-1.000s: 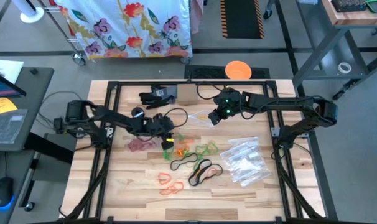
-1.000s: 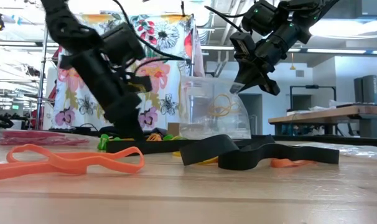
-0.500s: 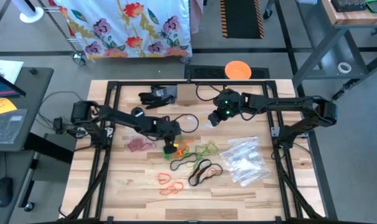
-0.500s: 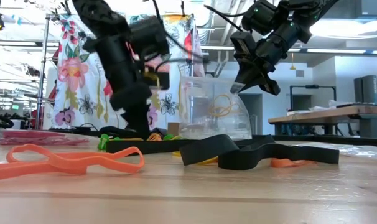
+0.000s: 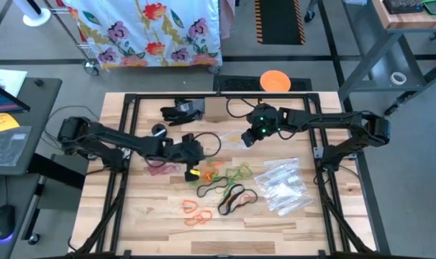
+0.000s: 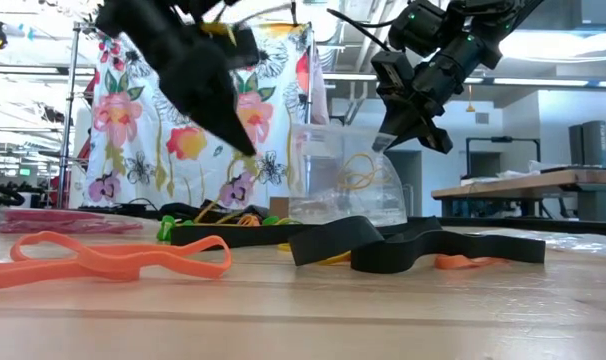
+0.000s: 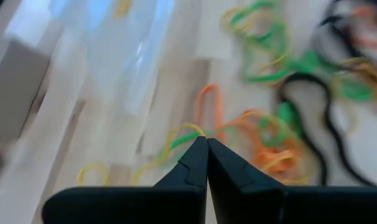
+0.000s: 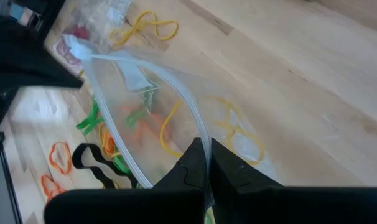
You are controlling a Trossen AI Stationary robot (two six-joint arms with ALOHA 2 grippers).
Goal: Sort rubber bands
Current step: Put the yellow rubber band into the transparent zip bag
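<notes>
**Yellow band pinched above the pile**

Yellow rubber band (image 7: pixel 176 138) hung clenched in the left gripper (image 7: pixel 207 144), raised over the rubber bands (image 5: pixel 221 183) scattered mid-table (image 5: pixel 290 230). The right gripper (image 8: pixel 207 155) gripped the rim of a clear bag (image 8: pixel 176 112) holding yellow bands, behind the pile.

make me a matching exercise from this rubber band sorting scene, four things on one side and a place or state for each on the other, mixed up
Things:
1. left gripper
2. right gripper
3. clear bag
4. orange rubber band

Places or states:
A. lying flat on the wood, nearest the low camera
B. shut on a yellow rubber band, lifted above the pile
C. held open by its rim, yellow bands inside
D. shut on the clear bag's rim

Pairs: 1-B, 2-D, 3-C, 4-A
</notes>
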